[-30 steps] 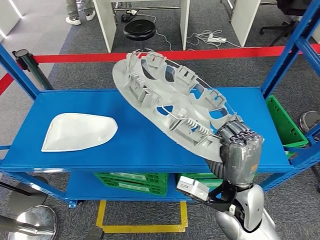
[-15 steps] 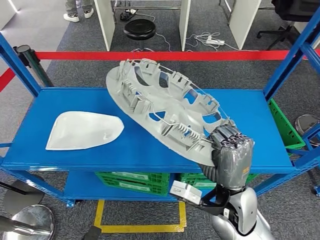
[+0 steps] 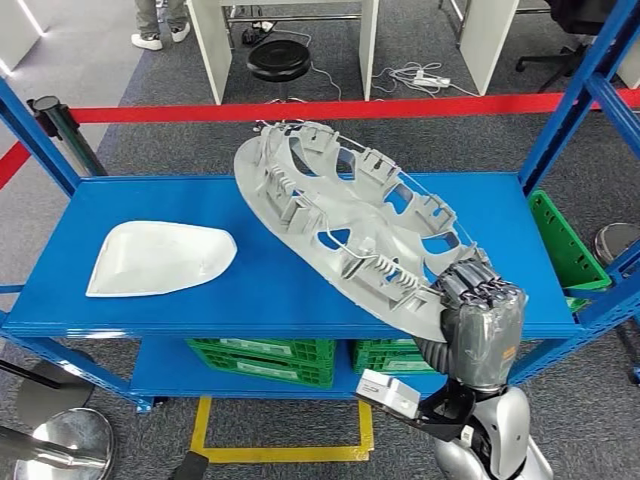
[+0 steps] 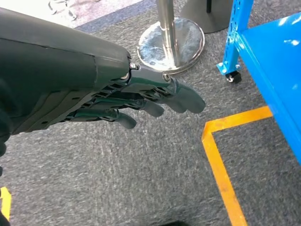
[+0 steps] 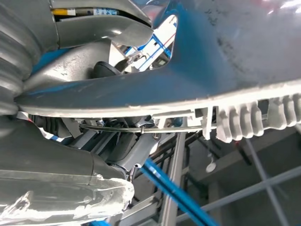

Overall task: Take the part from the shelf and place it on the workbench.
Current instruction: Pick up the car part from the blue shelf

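A large round grey plastic part (image 3: 351, 225), a wheel cover with its ribbed inner side up, hangs tilted above the blue shelf (image 3: 272, 285). My right hand (image 3: 479, 305) grips its near rim, close to the shelf's front edge. Seen from the right wrist, the part's rim (image 5: 220, 99) crosses just beyond my hand (image 5: 64, 183), with thumb and fingers clamped on either side of it. My left hand (image 4: 106, 94) hangs over the grey carpet, its fingers straight and apart, holding nothing.
A white curved panel (image 3: 158, 260) lies on the shelf's left half. Green crates (image 3: 264, 360) sit on the lower shelf, with another (image 3: 562, 240) to the right. Blue uprights (image 3: 577, 95) frame the shelf. A red barrier tape (image 3: 151, 113) and a chrome post base (image 3: 64, 445) stand nearby.
The part and my right hand have shifted slightly right and lower against the shelf than half a second ago; the view itself has swayed a little.
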Tool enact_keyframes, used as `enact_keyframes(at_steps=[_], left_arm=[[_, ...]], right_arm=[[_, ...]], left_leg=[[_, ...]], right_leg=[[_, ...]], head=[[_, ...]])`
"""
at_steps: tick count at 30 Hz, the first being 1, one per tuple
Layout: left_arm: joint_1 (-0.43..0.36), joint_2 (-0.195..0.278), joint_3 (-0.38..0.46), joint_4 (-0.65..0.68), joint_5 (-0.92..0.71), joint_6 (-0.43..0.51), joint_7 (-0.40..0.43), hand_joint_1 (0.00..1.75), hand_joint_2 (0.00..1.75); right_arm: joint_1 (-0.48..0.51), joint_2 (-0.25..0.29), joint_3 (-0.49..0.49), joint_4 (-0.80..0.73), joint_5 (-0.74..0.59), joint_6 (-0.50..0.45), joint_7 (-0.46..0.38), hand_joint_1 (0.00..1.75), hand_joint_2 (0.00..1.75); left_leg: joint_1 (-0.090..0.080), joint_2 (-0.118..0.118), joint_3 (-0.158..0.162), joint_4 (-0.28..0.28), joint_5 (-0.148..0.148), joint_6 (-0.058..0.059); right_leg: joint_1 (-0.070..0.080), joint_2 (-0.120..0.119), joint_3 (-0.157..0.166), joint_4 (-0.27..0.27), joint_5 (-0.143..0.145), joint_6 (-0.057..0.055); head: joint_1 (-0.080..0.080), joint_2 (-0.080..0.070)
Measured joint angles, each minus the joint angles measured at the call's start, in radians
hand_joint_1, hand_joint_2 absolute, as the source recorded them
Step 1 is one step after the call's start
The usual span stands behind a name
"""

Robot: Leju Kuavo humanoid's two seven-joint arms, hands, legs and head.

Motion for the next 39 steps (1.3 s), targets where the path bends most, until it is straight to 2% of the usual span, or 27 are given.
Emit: enact_keyframes(at_steps=[2,3,4,5,7,9,10,13,15,17,18,19,20,21,22,24,25,26,28,29,31,33,34,35,36,37,39], left_arm=[[0.004,0.0,-0.001,-0.007,0.0,0.002,0.004,0.0,1.75],[0.006,0.0,-0.002,-0.009,0.0,0.003,0.006,0.0,1.75],[0.008,0.0,-0.002,-0.011,0.0,0.004,0.006,0.0,1.75],[0.01,0.001,-0.002,-0.014,0.0,0.005,0.007,0.0,1.75],[0.011,0.002,-0.003,-0.019,0.0,0.007,0.008,0.0,1.75],[0.009,0.003,-0.003,-0.025,0.0,0.009,0.008,0.0,1.75],[0.009,0.003,-0.003,-0.028,-0.001,0.009,0.008,0.0,1.75],[0.012,0.002,-0.004,-0.03,-0.001,0.011,0.009,0.0,1.75],[0.011,0.001,-0.005,-0.031,-0.001,0.012,0.01,0.0,1.75],[0.009,0.001,-0.004,-0.032,-0.001,0.013,0.01,0.0,1.75],[0.01,0.001,-0.005,-0.032,-0.001,0.013,0.01,0.0,1.75],[0.01,0.0,-0.005,-0.032,-0.001,0.013,0.01,0.0,1.75],[0.01,0.0,-0.005,-0.032,-0.001,0.013,0.01,0.0,1.75],[0.01,0.0,-0.005,-0.032,-0.001,0.013,0.01,0.0,1.75],[0.01,0.0,-0.005,-0.032,-0.001,0.013,0.01,0.0,1.75],[0.009,-0.001,-0.005,-0.032,0.0,0.013,0.01,0.0,1.75],[0.009,-0.001,-0.005,-0.032,0.0,0.013,0.009,0.0,1.75],[0.009,-0.001,-0.005,-0.032,0.001,0.013,0.009,0.0,1.75],[0.01,0.0,-0.005,-0.032,0.001,0.013,0.009,0.0,1.75],[0.011,0.001,-0.005,-0.032,0.002,0.013,0.008,0.0,1.75],[0.013,0.001,-0.006,-0.032,0.002,0.013,0.008,0.0,1.75],[0.013,0.001,-0.006,-0.032,0.002,0.013,0.008,0.0,1.75],[0.013,0.0,-0.006,-0.032,0.002,0.013,0.008,0.0,1.75],[0.012,0.0,-0.006,-0.032,0.002,0.013,0.008,0.0,1.75],[0.012,0.001,-0.006,-0.032,0.002,0.013,0.008,0.0,1.75],[0.012,0.001,-0.006,-0.032,0.002,0.013,0.008,0.0,1.75],[0.01,0.001,-0.006,-0.032,0.002,0.013,0.008,0.0,1.75]], right_arm=[[0.01,0.008,-0.014,-0.008,-0.002,0.0,-0.011,1.75,1.75],[0.016,0.011,-0.02,-0.009,-0.002,0.0,-0.015,1.75,1.75],[0.02,0.013,-0.025,-0.01,-0.002,0.0,-0.017,1.75,1.75],[0.024,0.016,-0.03,-0.011,-0.002,0.0,-0.018,1.75,1.75],[0.03,0.019,-0.037,-0.013,-0.002,0.0,-0.019,1.75,1.75],[0.034,0.02,-0.042,-0.017,-0.002,0.0,-0.019,1.75,1.75],[0.036,0.02,-0.044,-0.019,-0.001,0.0,-0.019,1.75,1.75],[0.039,0.023,-0.051,-0.022,0.0,0.0,-0.019,1.75,1.75],[0.042,0.024,-0.057,-0.024,0.0,0.0,-0.02,1.75,1.75],[0.044,0.025,-0.061,-0.025,-0.001,0.0,-0.021,1.75,1.75],[0.047,0.025,-0.062,-0.025,-0.001,0.0,-0.022,1.75,1.75],[0.05,0.026,-0.063,-0.026,-0.002,0.0,-0.022,1.75,1.75],[0.052,0.026,-0.064,-0.026,-0.002,0.0,-0.023,1.75,1.75],[0.055,0.026,-0.065,-0.026,-0.002,0.0,-0.023,1.75,1.75],[0.056,0.027,-0.067,-0.026,-0.002,0.0,-0.024,1.75,1.75],[0.057,0.029,-0.072,-0.03,-0.002,0.0,-0.027,1.75,1.75],[0.058,0.03,-0.075,-0.033,-0.002,0.0,-0.028,1.75,1.75],[0.06,0.031,-0.078,-0.035,-0.002,0.0,-0.029,1.75,1.75],[0.065,0.035,-0.084,-0.039,-0.001,0.0,-0.031,1.75,1.75],[0.068,0.038,-0.086,-0.04,-0.001,0.0,-0.032,1.75,1.75],[0.072,0.043,-0.091,-0.043,-0.001,0.0,-0.034,1.75,1.75],[0.077,0.047,-0.095,-0.044,-0.001,0.0,-0.035,1.75,1.75],[0.08,0.049,-0.096,-0.045,-0.001,0.0,-0.036,1.75,1.75],[0.082,0.049,-0.098,-0.045,-0.001,0.0,-0.036,1.75,1.75],[0.085,0.051,-0.1,-0.045,-0.001,0.0,-0.036,1.75,1.75],[0.087,0.052,-0.102,-0.046,-0.001,0.0,-0.036,1.75,1.75],[0.089,0.053,-0.104,-0.047,0.0,0.0,-0.036,1.75,1.75]], left_leg=[[0.004,0.0,-0.044,0.13,-0.081,-0.009],[0.005,0.0,-0.06,0.185,-0.108,-0.011],[0.005,0.0,-0.061,0.211,-0.116,-0.012],[0.005,0.0,-0.043,0.194,-0.105,-0.011],[0.005,0.0,0.043,0.064,-0.052,-0.003],[0.002,0.0,0.113,-0.059,-0.021,0.006],[0.0,-0.001,0.124,-0.084,-0.017,0.01],[-0.003,0.001,0.114,-0.091,0.0,0.027],[-0.001,0.005,0.099,-0.097,0.02,0.041],[-0.001,0.006,0.077,-0.097,0.038,0.048],[-0.002,0.006,0.065,-0.097,0.046,0.048],[-0.003,0.006,0.053,-0.096,0.055,0.048],[-0.005,0.006,0.042,-0.095,0.064,0.047],[-0.006,0.006,0.032,-0.095,0.072,0.046],[-0.006,0.006,0.024,-0.095,0.079,0.044],[-0.01,0.005,0.011,-0.094,0.094,0.036],[-0.012,0.005,0.008,-0.093,0.101,0.031],[-0.012,0.005,0.006,-0.094,0.108,0.025],[-0.01,0.004,0.003,-0.092,0.115,0.013],[-0.008,0.003,-0.003,-0.081,0.097,0.006],[-0.005,0.002,-0.027,-0.005,0.011,-0.006],[-0.001,0.002,-0.058,0.126,-0.082,-0.015],[0.0,0.002,-0.062,0.174,-0.099,-0.018],[0.0,0.002,-0.052,0.191,-0.094,-0.018],[0.001,0.002,-0.023,0.17,-0.073,-0.017],[0.001,0.002,0.021,0.114,-0.046,-0.014],[-0.001,0.001,0.115,-0.026,-0.024,-0.003]], right_leg=[[0.001,-0.001,-0.011,0.0,0.008,-0.005],[0.001,-0.002,-0.017,0.001,0.013,-0.005],[0.002,-0.002,-0.023,0.001,0.017,-0.005],[0.002,-0.001,-0.028,0.001,0.022,-0.003],[0.002,0.0,-0.037,0.001,0.032,0.002],[0.005,0.0,-0.044,0.003,0.042,0.012],[0.006,0.0,-0.047,0.004,0.047,0.018],[0.003,0.001,-0.055,0.003,0.057,0.036],[0.001,0.003,-0.08,0.053,0.006,0.046],[0.0,0.003,-0.121,0.175,-0.088,0.051],[0.0,0.002,-0.134,0.238,-0.122,0.052],[0.0,0.002,-0.135,0.277,-0.136,0.052],[0.0,0.002,-0.119,0.283,-0.131,0.051],[0.001,0.002,-0.084,0.248,-0.109,0.049],[0.001,0.002,-0.031,0.18,-0.084,0.045],[0.004,0.001,0.075,0.03,-0.066,0.038],[0.006,0.001,0.103,-0.018,-0.068,0.035],[0.008,0.002,0.11,-0.037,-0.073,0.033],[0.008,0.001,0.096,-0.04,-0.062,0.021],[0.006,0.0,0.089,-0.041,-0.055,0.012],[0.003,-0.003,0.073,-0.042,-0.034,-0.004],[0.004,-0.003,0.052,-0.039,-0.013,-0.009],[0.005,-0.003,0.038,-0.035,-0.004,-0.008],[0.006,-0.003,0.023,-0.031,0.005,-0.007],[0.006,-0.002,0.008,-0.026,0.011,-0.005],[0.006,-0.002,-0.004,-0.021,0.017,-0.003],[0.008,-0.002,-0.023,-0.011,0.028,0.005]], head=[[-0.004,0.0],[-0.004,0.0],[-0.004,0.0],[-0.004,0.0],[-0.005,0.0],[-0.004,0.0],[-0.003,0.0],[-0.003,0.0],[0.001,0.0],[0.005,0.0],[0.005,0.0],[0.005,0.0],[0.005,0.0],[0.005,0.0],[0.005,0.0],[0.004,0.0],[0.004,0.0],[0.004,0.0],[0.006,0.0],[0.004,0.0],[0.0,0.0],[-0.003,0.0],[-0.003,0.0],[-0.003,0.0],[-0.003,0.0],[-0.003,0.0],[-0.003,0.0]])
